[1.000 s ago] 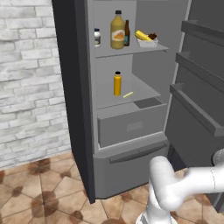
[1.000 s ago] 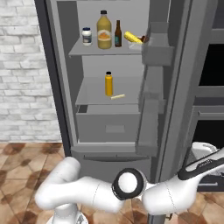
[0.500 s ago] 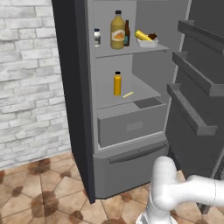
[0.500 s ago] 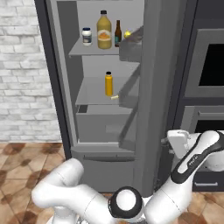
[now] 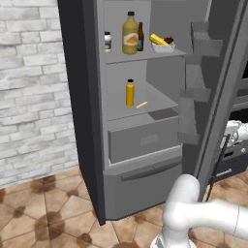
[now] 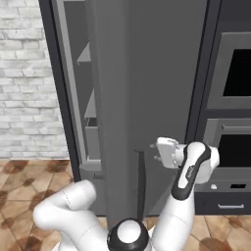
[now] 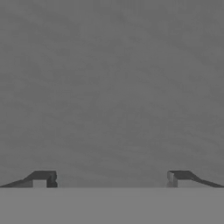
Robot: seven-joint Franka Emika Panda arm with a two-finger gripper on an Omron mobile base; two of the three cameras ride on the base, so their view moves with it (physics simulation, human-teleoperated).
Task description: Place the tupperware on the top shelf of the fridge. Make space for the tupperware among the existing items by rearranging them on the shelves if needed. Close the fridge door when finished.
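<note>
The fridge point(image 5: 92, 111) stands tall and grey with dark side panels against a pale brick wall point(image 5: 29, 87), beside a dark wall oven point(image 6: 230, 98). The fridge door point(image 6: 152, 88) is partly swung in: in the left base view its inner face with door bins shows edge-on at the right, and in the right base view its flat grey outer panel hides most of the interior.

The gripper point(image 6: 156, 151) sits at the outer face of the door, low down and near the vertical handle groove. In the hand view its two dark fingertips point(image 7: 43, 178) stand wide apart against plain grey panel, with nothing between them; whether they touch the door cannot be told.

The top shelf point(image 5: 145, 56) carries, from left to right, the white jar point(image 5: 107, 41), the big orange juice bottle point(image 5: 130, 33), the slim brown bottle point(image 5: 141, 37) just behind it, and the tupperware point(image 5: 162, 44) at the right end, with its yellow corn cob and brown piece showing. The tupperware lies inside the fridge, well apart from the jaws, on the far side of the door. On the shelf below stands a small orange bottle point(image 5: 130, 92).
</note>
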